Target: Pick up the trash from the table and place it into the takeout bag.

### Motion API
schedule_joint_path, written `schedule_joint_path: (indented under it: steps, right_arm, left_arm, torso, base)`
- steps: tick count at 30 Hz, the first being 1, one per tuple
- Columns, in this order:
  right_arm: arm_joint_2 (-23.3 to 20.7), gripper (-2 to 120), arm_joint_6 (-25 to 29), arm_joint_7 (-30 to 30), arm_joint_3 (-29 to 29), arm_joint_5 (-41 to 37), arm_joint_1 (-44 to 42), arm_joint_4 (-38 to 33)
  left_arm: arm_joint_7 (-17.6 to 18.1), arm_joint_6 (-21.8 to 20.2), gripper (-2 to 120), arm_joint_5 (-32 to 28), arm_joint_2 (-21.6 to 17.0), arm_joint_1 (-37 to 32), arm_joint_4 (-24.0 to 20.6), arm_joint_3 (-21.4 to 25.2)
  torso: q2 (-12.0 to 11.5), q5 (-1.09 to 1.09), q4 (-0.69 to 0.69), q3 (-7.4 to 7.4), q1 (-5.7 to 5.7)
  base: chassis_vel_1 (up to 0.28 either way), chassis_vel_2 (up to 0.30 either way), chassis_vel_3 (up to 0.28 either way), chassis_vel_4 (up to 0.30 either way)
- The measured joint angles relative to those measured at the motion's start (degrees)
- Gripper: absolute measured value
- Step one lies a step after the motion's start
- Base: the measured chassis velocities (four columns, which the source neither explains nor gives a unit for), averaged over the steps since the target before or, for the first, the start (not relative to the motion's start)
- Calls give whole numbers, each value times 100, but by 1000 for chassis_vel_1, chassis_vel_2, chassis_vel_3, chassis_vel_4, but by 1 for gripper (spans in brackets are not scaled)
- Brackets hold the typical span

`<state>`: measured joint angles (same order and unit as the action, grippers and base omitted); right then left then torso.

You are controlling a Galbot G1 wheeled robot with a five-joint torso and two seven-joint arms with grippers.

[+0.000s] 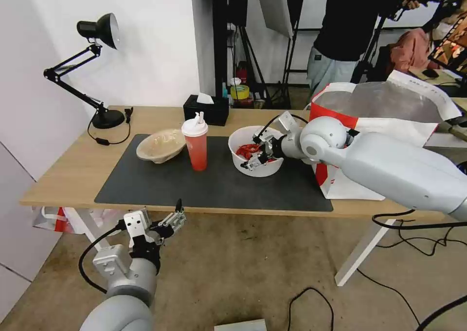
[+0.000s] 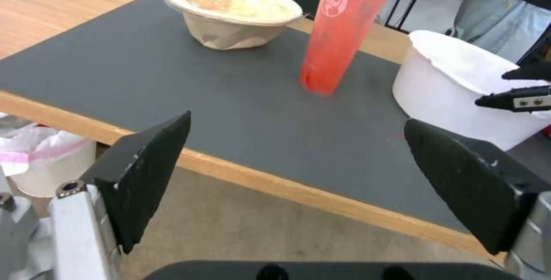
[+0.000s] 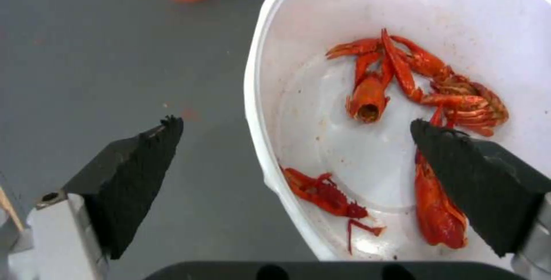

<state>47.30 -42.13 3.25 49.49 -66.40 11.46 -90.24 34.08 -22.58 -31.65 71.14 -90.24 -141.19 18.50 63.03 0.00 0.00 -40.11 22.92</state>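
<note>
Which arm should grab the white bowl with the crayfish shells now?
Right. The right gripper is open at the white bowl, one finger inside and one outside its rim, probably ready to close. The left gripper hangs open below the table edge, well away from the bowl.

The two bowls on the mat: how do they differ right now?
The white bowl is deep with straight walls; the beige bowl is shallow and crumpled. The white bowl holds red crayfish shells; the beige bowl shows pale residue. The right gripper straddles the white bowl's rim, open; the beige bowl stands untouched. Both sit upright on the grey mat.
</note>
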Motion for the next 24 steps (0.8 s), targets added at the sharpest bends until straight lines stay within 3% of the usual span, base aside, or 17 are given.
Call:
schedule_joint_path:
  steps: [19, 24]
  right_arm:
    - [-62, 100, 0, 131, 128, 165, 13, 22]
    - [-94, 86, 0, 226, 144, 239, 12, 66]
  left_arm:
    - [64, -7, 100, -78, -13, 68, 20, 1]
    - [78, -11, 100, -92, -20, 76, 20, 2]
  torso:
    - [0, 1, 0, 0, 0]
    - [0, 1, 0, 0, 0]
  base:
    - [0, 0, 0, 0]
    - [0, 0, 0, 0]
